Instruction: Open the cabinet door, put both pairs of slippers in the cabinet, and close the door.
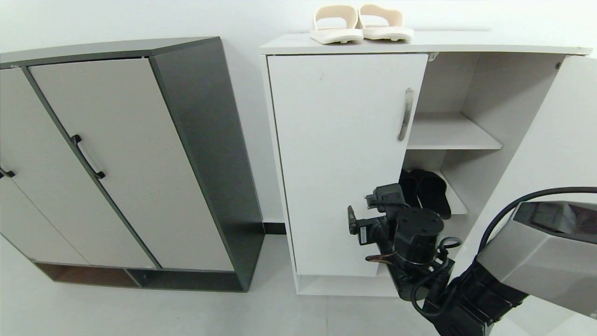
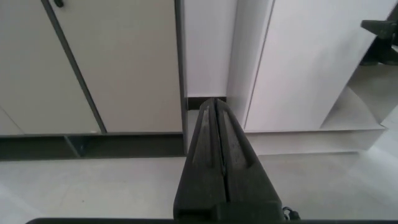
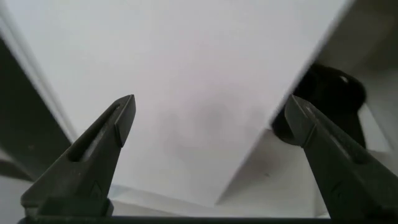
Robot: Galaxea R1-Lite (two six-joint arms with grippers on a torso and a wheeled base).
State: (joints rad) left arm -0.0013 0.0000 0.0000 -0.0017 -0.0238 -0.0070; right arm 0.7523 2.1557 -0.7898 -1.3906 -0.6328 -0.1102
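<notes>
A white cabinet [image 1: 466, 44] stands with its right door [image 1: 555, 140] swung open and its left door [image 1: 340, 158] shut. A pair of black slippers [image 1: 426, 191] lies on the lower shelf inside. On the cabinet top rests a pair of cream slippers [image 1: 361, 23]. My right gripper [image 1: 389, 193] hovers low in front of the left door's inner edge, just before the black slippers. In the right wrist view the gripper [image 3: 211, 106] is open and empty, facing the door panel, with a black slipper [image 3: 329, 93] past its edge. My left gripper [image 2: 215, 102] is shut and empty, low above the floor.
A dark grey cabinet [image 1: 116, 154] with pale doors stands left of the white one, with a narrow gap of wall between them. The upper shelf [image 1: 450, 133] of the white cabinet is bare. Grey floor [image 1: 140, 312] lies in front of both cabinets.
</notes>
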